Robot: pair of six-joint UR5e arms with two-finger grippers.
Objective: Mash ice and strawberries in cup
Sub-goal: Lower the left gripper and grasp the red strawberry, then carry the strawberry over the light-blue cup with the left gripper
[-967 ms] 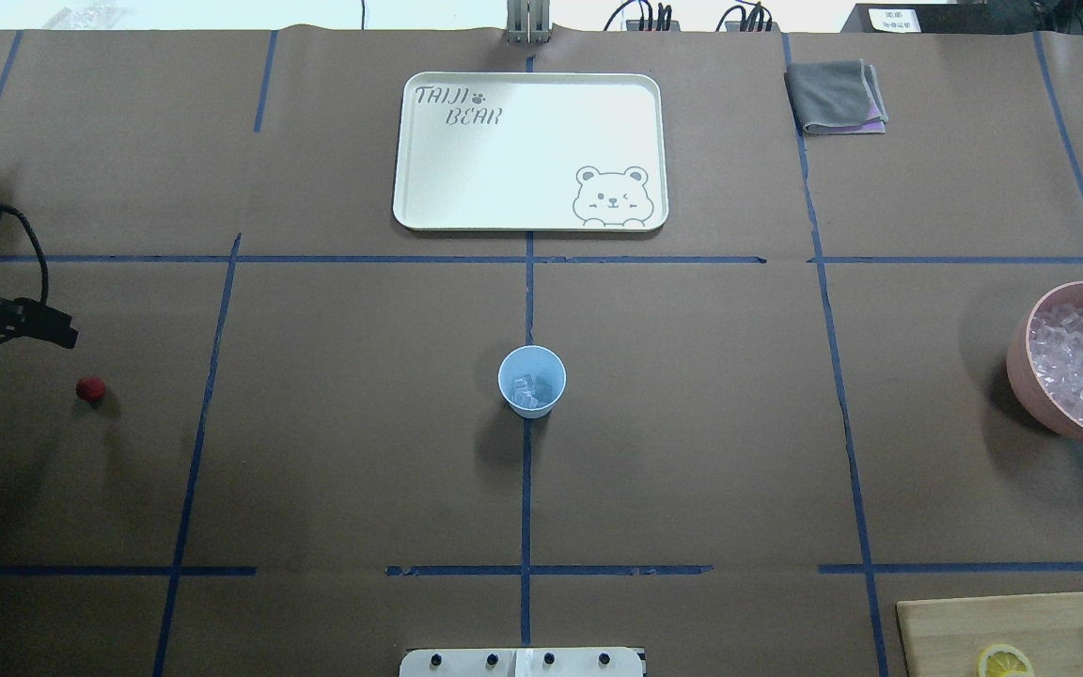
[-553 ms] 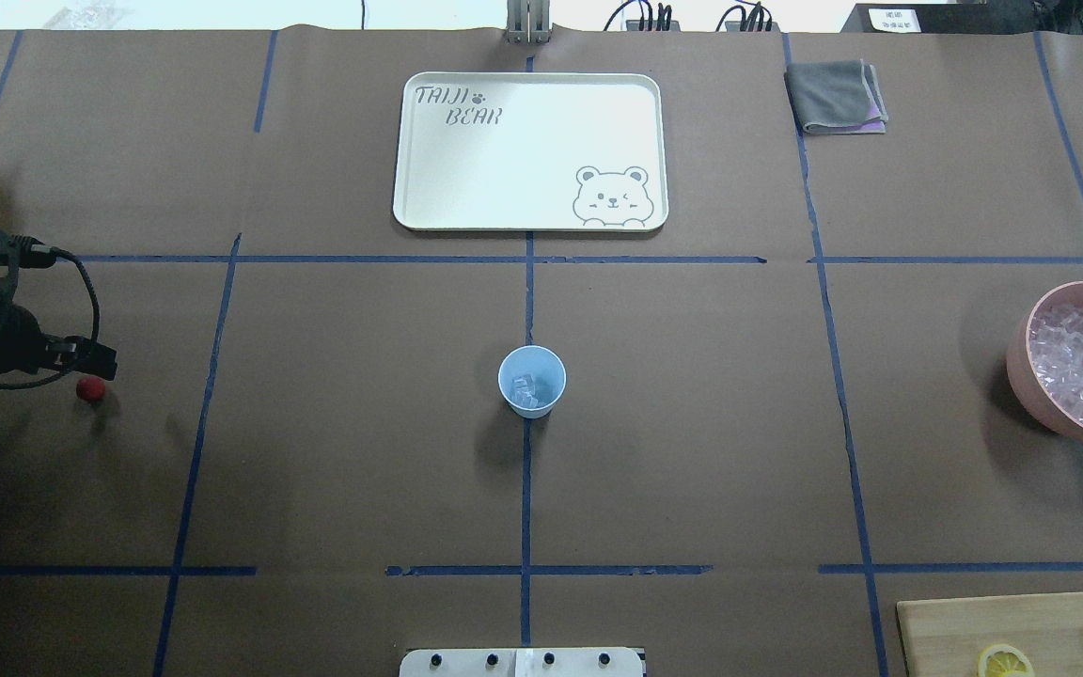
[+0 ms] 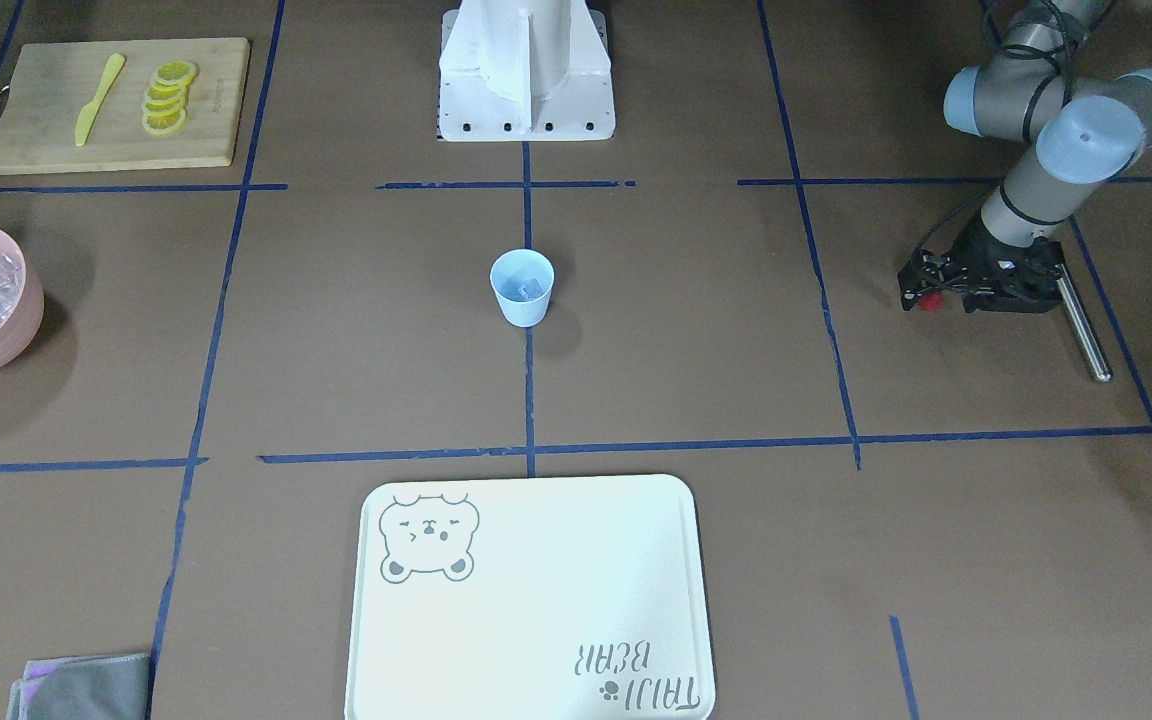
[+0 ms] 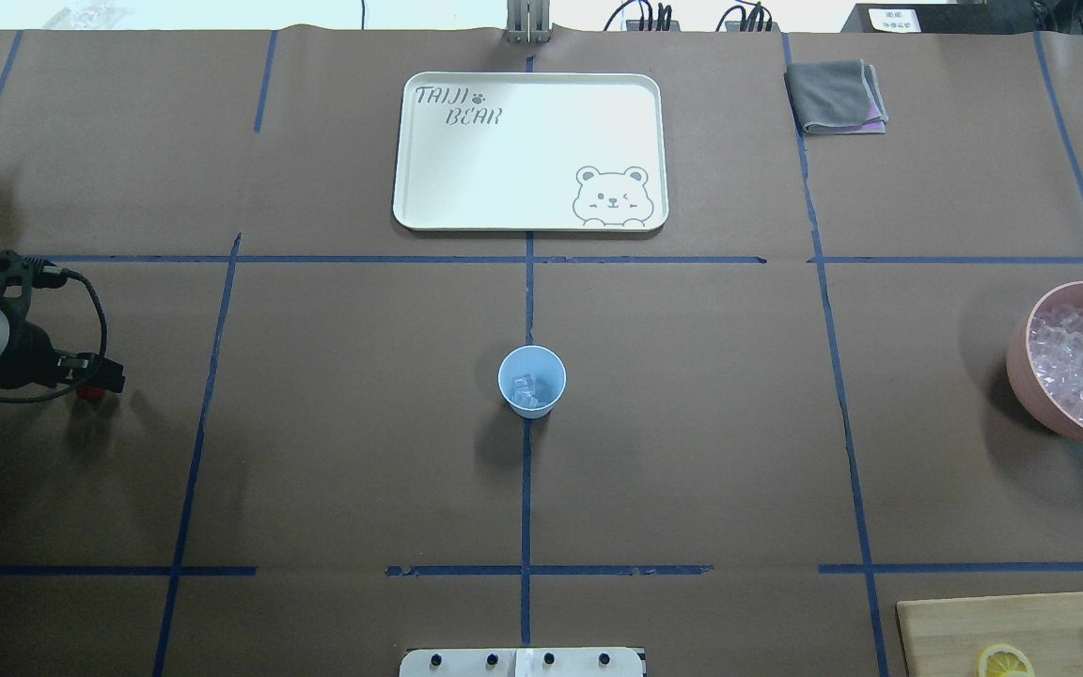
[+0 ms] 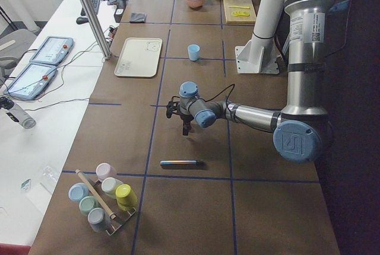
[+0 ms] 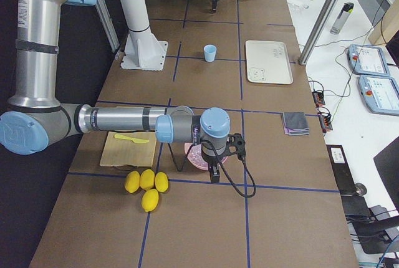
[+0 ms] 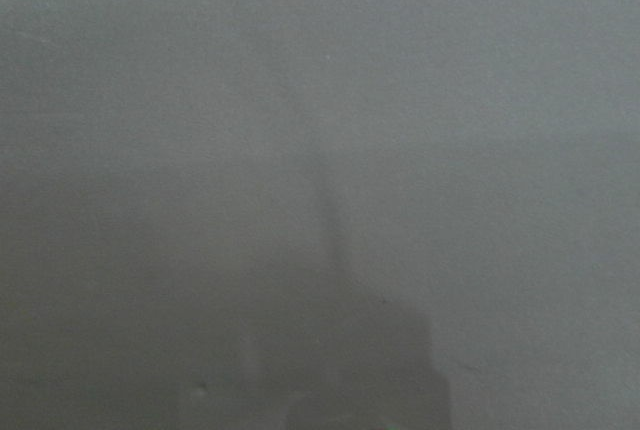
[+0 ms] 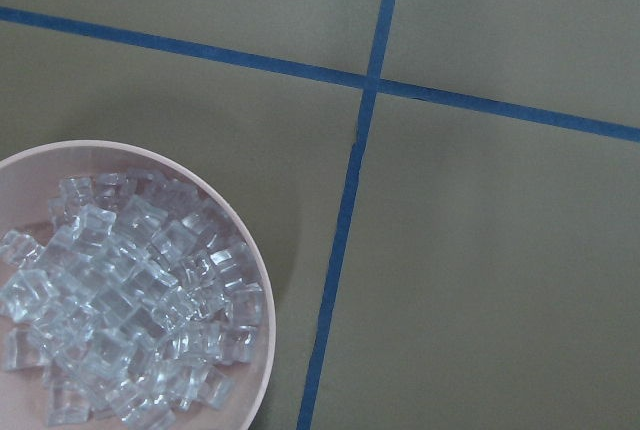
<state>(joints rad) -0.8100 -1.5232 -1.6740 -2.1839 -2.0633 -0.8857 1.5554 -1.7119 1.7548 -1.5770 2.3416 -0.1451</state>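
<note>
Since a second ago, the left claw [image 4: 111,381] has come down and now sits directly over the tiny bright red rounded strawberry [image 3: 931,302]. From overhead, only a sliver of red shows. The berry rests on the brown paper-covered worktop [image 4: 692,423] at the claw's tip. The pictures do not show how wide the fingers stand, or whether they grip the berry.

The small light blue tapered plastic cup [image 4: 532,381] stands well apart at the centre, with a few small clear ice cubes [image 4: 527,388] inside. The right claw [image 6: 214,177] hangs beside the large pink bowl [image 4: 1021,367] of ice. Its opening cannot be judged.

The likely risk is that so small and round a berry rolls or squirts away if the fingers close off-centre, or gets crushed. It could also drop on the long carry, and a low approach could knock over the light cup.
</note>
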